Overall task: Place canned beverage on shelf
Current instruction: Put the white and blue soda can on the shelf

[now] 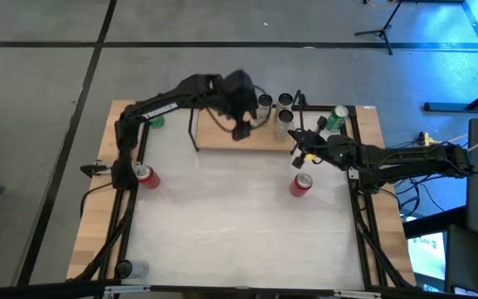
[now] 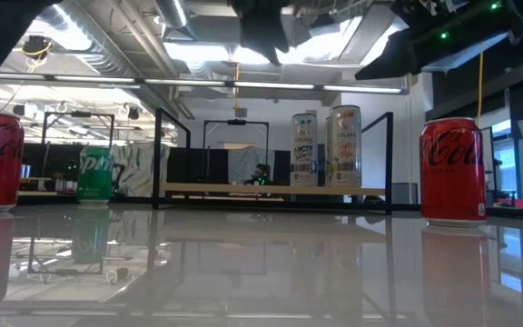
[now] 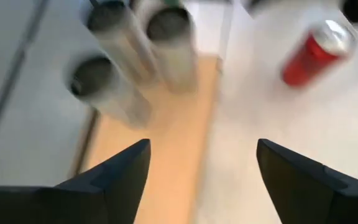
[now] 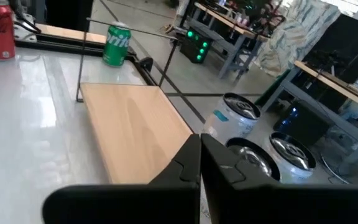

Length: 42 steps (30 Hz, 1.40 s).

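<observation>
The shelf (image 1: 231,139) is a light-wood board with black wire frames at both ends, lying at the table's far side. Three silver cans (image 1: 282,119) stand upright on its right end, and they also show in the left wrist view as cans (image 3: 114,87). My left gripper (image 1: 241,130) hangs open above the board's middle, left of those cans, and the gripper (image 3: 204,149) has nothing between its fingers. My right gripper (image 4: 199,162) is shut and empty, hovering by the shelf's right end (image 1: 301,149). A red cola can (image 1: 301,183) stands on the table near it.
Another red can (image 1: 146,176) stands at the table's left. Green cans stand at the far left (image 1: 156,123) and far right (image 1: 336,119). A dark can (image 1: 131,268) sits at the near left corner. The white tabletop (image 1: 239,224) lies in front of the shelf.
</observation>
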{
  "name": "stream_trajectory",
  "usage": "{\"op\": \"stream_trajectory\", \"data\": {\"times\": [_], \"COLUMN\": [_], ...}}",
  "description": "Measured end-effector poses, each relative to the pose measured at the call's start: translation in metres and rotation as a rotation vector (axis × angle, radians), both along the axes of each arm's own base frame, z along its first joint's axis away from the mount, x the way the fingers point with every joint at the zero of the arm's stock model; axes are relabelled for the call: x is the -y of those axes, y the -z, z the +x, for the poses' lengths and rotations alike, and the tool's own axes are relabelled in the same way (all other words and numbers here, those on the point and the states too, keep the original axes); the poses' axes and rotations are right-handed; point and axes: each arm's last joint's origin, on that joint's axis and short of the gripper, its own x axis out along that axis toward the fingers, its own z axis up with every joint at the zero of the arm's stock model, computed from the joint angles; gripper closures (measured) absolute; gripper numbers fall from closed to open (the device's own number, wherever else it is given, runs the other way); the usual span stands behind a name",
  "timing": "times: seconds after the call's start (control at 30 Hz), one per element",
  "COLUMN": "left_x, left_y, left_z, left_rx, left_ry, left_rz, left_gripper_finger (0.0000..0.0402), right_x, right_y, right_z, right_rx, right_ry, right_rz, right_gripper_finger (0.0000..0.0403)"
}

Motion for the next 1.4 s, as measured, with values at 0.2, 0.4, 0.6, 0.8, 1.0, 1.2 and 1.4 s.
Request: {"op": "stream_trajectory", "data": {"times": [0.2,0.4,0.6,0.8,1.0,1.2,1.4], "left_x": [0.059,0.123,0.168,0.212,0.244,0.267,0.27], "left_y": [0.009,0.01,0.017,0.023,0.025,0.025,0.027], "left_z": [-0.017,-0.046,-0.087,-0.129,-0.163,-0.173,-0.171], "left_rx": [-0.16,-0.155,-0.135,-0.107,-0.095,-0.077,-0.032], "left_ry": [-0.05,-0.024,-0.123,-0.164,-0.235,-0.258,-0.301], "left_rz": [-0.018,-0.033,-0.068,-0.17,-0.331,-0.416,-0.443], "left_gripper_finger": [0.0117,0.0117,0.0117,0.0117,0.0117,0.0117,0.0117], "right_x": [-0.003,-0.009,-0.018,-0.047,-0.076,-0.097,-0.121], "right_y": [-0.003,-0.002,-0.003,-0.004,-0.006,0.002,0.007], "right_z": [0.002,0.004,0.006,0.005,0.002,0.004,0.012], "right_rx": [0.03,0.035,0.061,0.062,0.084,0.062,0.109], "right_ry": [-0.126,-0.317,-0.542,-0.685,-0.778,-0.796,-0.852], "right_rz": [0.018,0.058,0.165,0.178,0.194,0.27,0.301], "right_gripper_finger": [0.0398,0.0398,0.0398,0.0398,0.0398,0.0398,0.0398]}}
